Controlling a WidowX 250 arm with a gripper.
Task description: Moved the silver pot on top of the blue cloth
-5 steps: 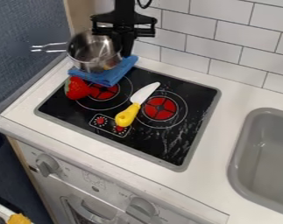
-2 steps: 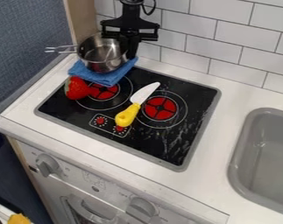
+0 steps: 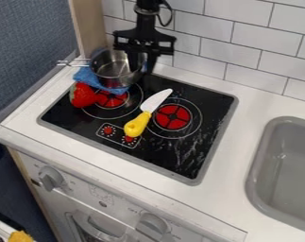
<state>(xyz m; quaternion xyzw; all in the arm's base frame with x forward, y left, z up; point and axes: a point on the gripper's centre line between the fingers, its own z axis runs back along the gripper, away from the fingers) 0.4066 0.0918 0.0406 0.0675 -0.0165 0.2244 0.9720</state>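
On your white table [image 3: 243, 193] you have a black stovetop [image 3: 162, 159] with red burners. At its left edge you see a toy strawberry [image 3: 82, 96], beside the left burner. A toy knife [image 3: 141, 120] lies nearer the middle, yellow handle toward you, blade pointing back and right. To your right is a grey sink [image 3: 258, 156]; white tiles [image 3: 258, 52] line the wall behind.

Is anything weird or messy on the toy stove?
A little! The strawberry and the knife lie right on the black stovetop, which is odd for food and a knife. Whitish marks streak its right side, maybe scuffs. I can't see any spill.
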